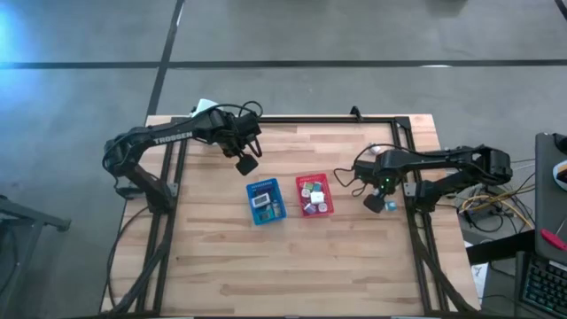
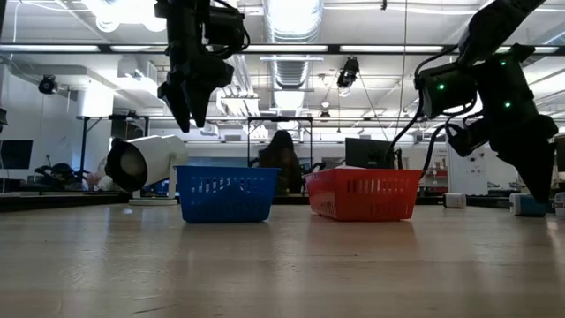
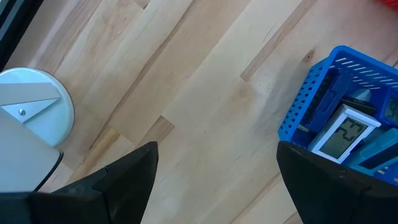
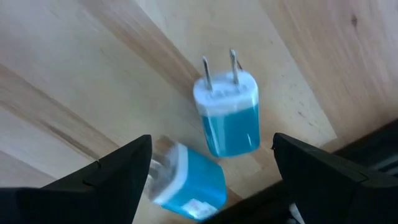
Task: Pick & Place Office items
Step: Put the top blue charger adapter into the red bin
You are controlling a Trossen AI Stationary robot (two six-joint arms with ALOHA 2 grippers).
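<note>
Two small blue-and-white plug chargers [image 4: 229, 112] [image 4: 186, 182] lie flat on the wood near the table's right edge. My right gripper [image 4: 211, 155] [image 1: 381, 202] hangs open just above them, one finger on either side, touching neither. The upper charger shows two metal prongs. My left gripper [image 1: 246, 164] [image 3: 217, 162] is open and points down over bare wood, just beyond the blue basket's [image 1: 251, 188] [image 3: 305, 106] far left corner. That basket holds a white device with a display [image 3: 345, 132] and dark flat pieces. The red basket [image 1: 314, 178] [image 2: 364, 193] holds several small pieces.
A white cylinder-shaped device [image 2: 146, 162] on a round white base [image 3: 34, 106] stands at the table's far left. The black frame rail [image 1: 409, 168] runs close behind the chargers on the right. Bare wood fills the near half of the table [image 1: 292, 266].
</note>
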